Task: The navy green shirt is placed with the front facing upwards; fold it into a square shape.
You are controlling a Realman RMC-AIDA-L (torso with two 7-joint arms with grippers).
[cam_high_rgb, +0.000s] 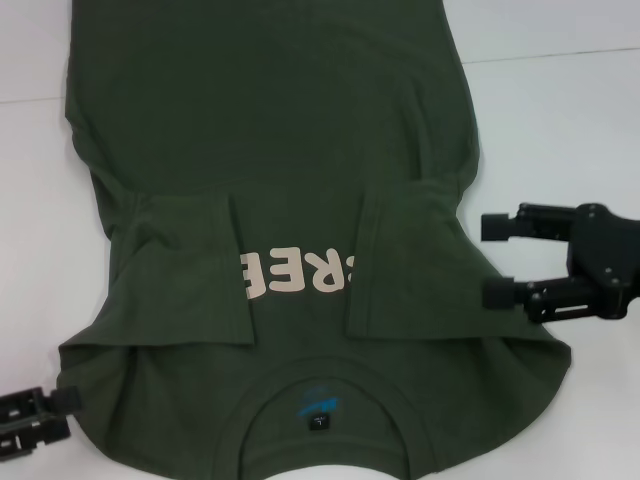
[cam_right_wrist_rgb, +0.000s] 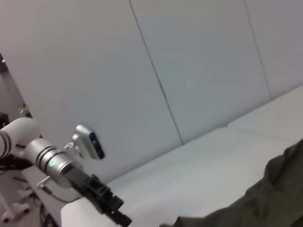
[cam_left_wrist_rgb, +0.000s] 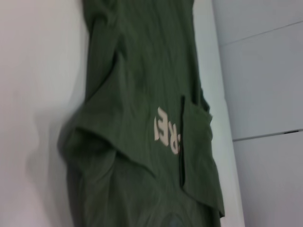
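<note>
The navy green shirt (cam_high_rgb: 280, 200) lies spread face up on the white desk (cam_high_rgb: 560, 110), filling the middle of the head view from the top edge down to the bottom. Its collar (cam_high_rgb: 320, 400) sits at the bottom centre, with a small dark neck label (cam_high_rgb: 318, 422) and a blue mark just above it. Both sleeves are folded inward over the chest: the left sleeve (cam_high_rgb: 185, 270) lies flat at middle left, the right sleeve (cam_high_rgb: 405, 265) at middle right, and between them the cream lettering (cam_high_rgb: 297, 273) shows only in part, its ends covered by the sleeve edges.

The right tool (cam_high_rgb: 497, 260) hangs at the right edge of the frame, just beside the shirt's side hem, its two black fingers (cam_high_rgb: 505, 225) spread well apart and gripping nothing. The left tool (cam_high_rgb: 35, 415) sits low in the bottom left corner, next to the shirt's shoulder; I cannot tell how its fingers stand.

From the left wrist view the shirt (cam_left_wrist_rgb: 142, 118) runs as a long dark band down the frame, the folded sleeve overlapping the letters. The right wrist view catches a corner of the shirt (cam_right_wrist_rgb: 265, 198) at lower right and the left arm (cam_right_wrist_rgb: 57, 163) at lower left.
</note>
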